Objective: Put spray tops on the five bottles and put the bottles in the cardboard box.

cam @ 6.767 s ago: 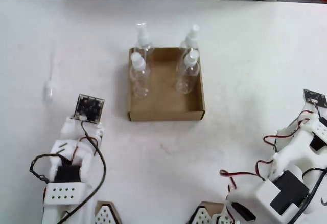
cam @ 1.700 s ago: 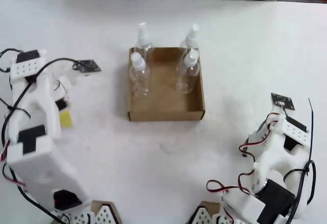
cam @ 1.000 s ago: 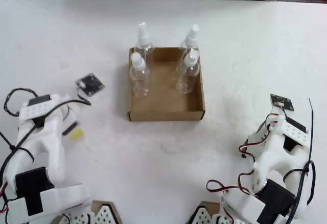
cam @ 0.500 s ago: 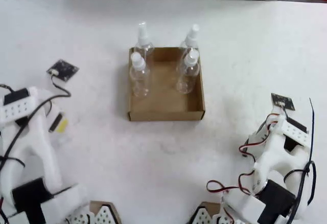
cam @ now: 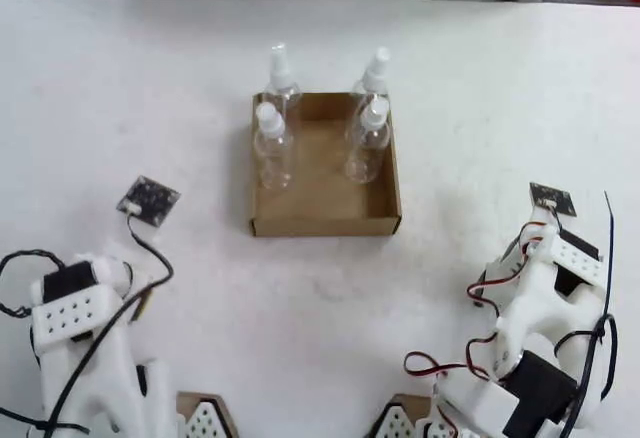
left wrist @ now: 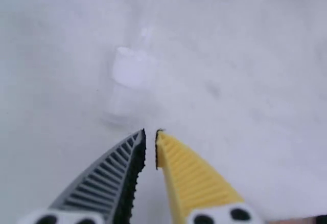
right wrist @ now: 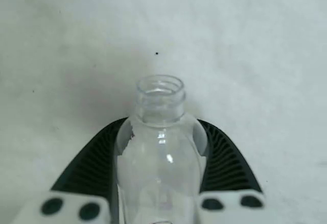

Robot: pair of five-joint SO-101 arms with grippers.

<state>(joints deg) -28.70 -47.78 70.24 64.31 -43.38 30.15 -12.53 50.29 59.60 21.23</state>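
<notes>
The left gripper (left wrist: pixel 149 132), fingers pressed all but together on nothing, has drawn back toward its base after a sweep over the table's left side. The last spray top (left wrist: pixel 130 70) lies loose on the table (left wrist: pixel 245 55) just past its tips, so we judge the pick missed and the capping still to do. The right gripper (right wrist: pixel 162 124) stays clamped around the fifth bottle (right wrist: pixel 160 93) — clear plastic, neck open. Four capped bottles (cam: pixel 272 143) stand at the cardboard box (cam: pixel 325 223), well apart from both arms.
</notes>
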